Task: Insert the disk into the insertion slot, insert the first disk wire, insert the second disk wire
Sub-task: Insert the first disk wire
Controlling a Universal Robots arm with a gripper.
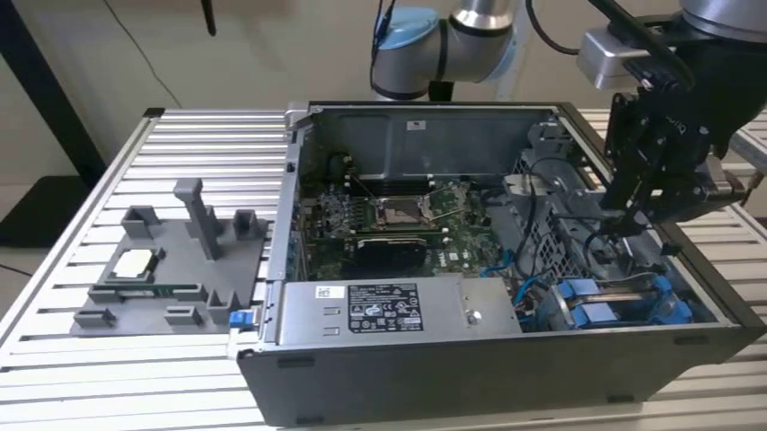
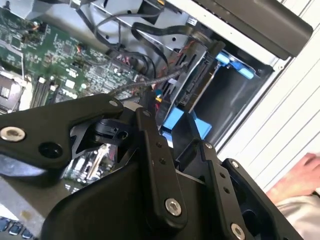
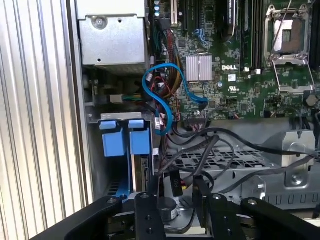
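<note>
1. First wrist view: the gripper has its fingers apart. A black plug on dark wires sits in the gap, and it is unclear whether either finger touches it.
2. Just beside the gripper, the disk sits in the slot.
3. A blue wire loops over the green board.
4. Exterior view: the gripper hangs over the open case at the exterior view's right, and a grey tray lies on the table at its left.
5. Second wrist view: a person's hand rests outside the case.
</note>
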